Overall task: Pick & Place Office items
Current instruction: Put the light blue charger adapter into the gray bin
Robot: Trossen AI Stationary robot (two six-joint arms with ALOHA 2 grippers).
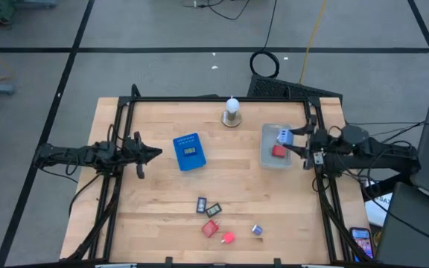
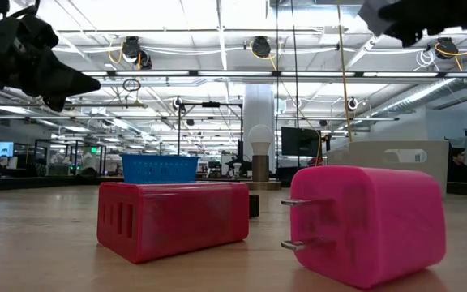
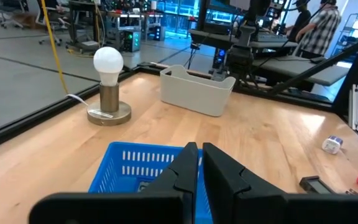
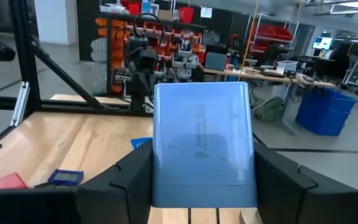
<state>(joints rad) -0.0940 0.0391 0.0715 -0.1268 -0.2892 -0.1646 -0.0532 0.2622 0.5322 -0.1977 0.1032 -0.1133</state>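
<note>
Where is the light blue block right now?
The flat light blue plastic block is held in the right end effector, hanging over the grey rectangular bin on the table's right side, just above the red block lying inside.

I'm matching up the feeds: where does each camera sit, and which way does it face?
High: overhead, straight down on the table; both arms show.
Low: table height, facing the red block and pink plug; arms overhead.
Left wrist: over the blue basket; left gripper, shut.
Right wrist: right gripper holds a light blue block.
Shared: bulb in the high, low and left wrist views.
</note>
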